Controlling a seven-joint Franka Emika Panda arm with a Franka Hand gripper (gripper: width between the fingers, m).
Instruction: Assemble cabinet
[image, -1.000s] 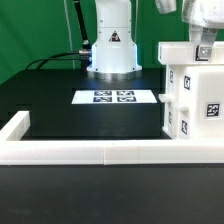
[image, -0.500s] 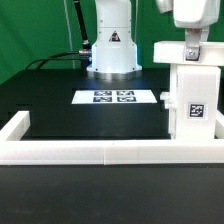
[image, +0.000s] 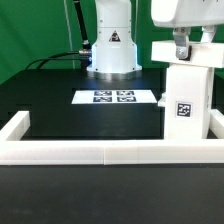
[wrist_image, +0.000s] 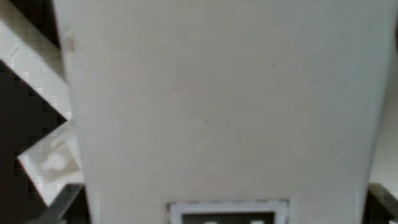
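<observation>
White cabinet (image: 188, 95) between fingers (image: 181, 46)

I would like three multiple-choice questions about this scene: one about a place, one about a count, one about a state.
1. Where is the cabinet?
A. at the exterior view's right
B. at the exterior view's left
C. on the marker board

2. How many tags does the marker board carry?
A. two
B. four
C. six

3. How does the cabinet stand?
A. lying flat
B. upside down on the rim wall
C. upright under the gripper

Answers: 1 A, it rises by the right edge. 2 B, four squares show. 3 C, it is tall, with the gripper at its top.
</observation>
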